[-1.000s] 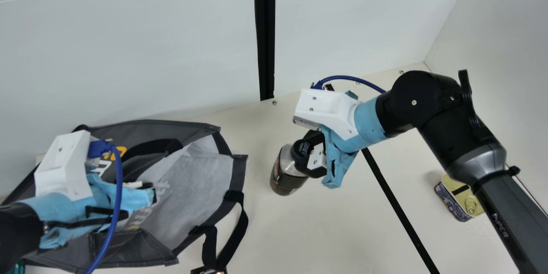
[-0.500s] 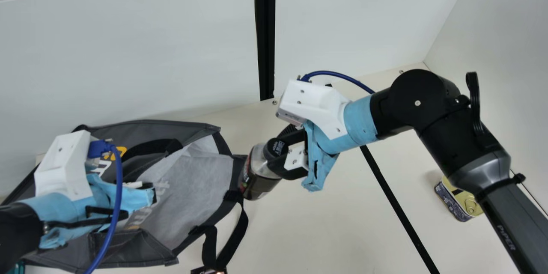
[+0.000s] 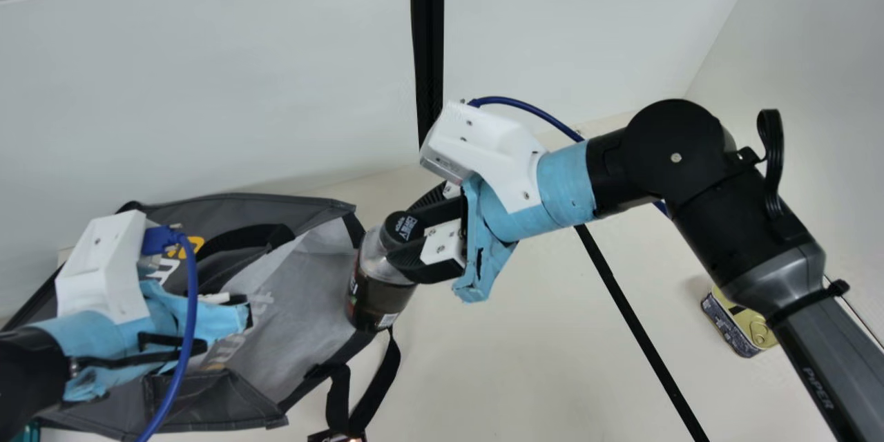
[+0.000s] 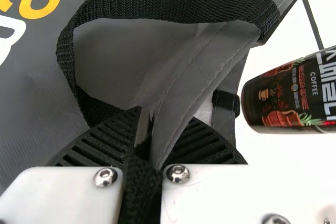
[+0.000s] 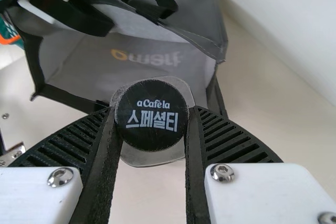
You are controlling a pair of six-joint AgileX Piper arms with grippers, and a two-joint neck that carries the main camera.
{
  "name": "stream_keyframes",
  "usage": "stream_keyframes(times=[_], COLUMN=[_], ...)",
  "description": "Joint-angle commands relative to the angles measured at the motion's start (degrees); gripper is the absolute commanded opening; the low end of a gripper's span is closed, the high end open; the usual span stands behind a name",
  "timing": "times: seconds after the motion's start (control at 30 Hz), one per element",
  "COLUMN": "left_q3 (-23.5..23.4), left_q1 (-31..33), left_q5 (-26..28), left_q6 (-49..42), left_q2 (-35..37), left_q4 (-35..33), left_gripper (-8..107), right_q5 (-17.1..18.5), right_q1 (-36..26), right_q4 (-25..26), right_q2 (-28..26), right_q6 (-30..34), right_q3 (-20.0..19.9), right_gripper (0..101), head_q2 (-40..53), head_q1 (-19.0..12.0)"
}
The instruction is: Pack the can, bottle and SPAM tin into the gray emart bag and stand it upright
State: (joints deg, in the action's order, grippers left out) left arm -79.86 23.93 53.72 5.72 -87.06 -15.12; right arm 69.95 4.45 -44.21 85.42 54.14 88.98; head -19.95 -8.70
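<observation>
right arm point(image 3: 742, 221) bent, right hand point(image 3: 407, 231) pinching the tilted bottle point(image 3: 378, 298) by its cap point(image 3: 400, 224), left hand point(image 3: 242, 311) clamped on gray bag point(image 3: 311, 290)

We see the right arm point(image 3: 760, 242) partly hiding the tin point(image 3: 748, 331); the right wrist view's edge crops a teal thing point(image 5: 8, 30) we can't quite identify.

"emart" on gray bag point(image 5: 173, 72); "COFFEE" on bottle point(image 4: 294, 95); "PiPER" on right arm point(image 3: 742, 221).
</observation>
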Motion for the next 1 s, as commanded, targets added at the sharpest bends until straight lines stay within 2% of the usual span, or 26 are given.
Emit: stream_keyframes(times=[0.0,0.53,0.97], left_q3=[0.00,0.00,0.00], left_q1=[0.00,0.00,0.00], left_q5=[0.00,0.00,0.00], left_q6=[0.00,0.00,0.00], left_q2=[0.00,0.00,0.00], left_q4=[0.00,0.00,0.00], left_gripper=[-8,-8,-8], right_q5=[-0.05,-0.05,-0.05], right_q1=[0.14,3.20,6.15], right_q4=[-0.60,-2.45,-2.92], right_q2=[0.12,2.60,6.88], right_q6=[-0.36,-0.64,-0.26], right_q3=[0.13,1.08,3.66], right_gripper=[0,0,0], head_q2=[-0.05,-0.05,-0.05], head_q1=[-1.30,-1.30,-1.30])
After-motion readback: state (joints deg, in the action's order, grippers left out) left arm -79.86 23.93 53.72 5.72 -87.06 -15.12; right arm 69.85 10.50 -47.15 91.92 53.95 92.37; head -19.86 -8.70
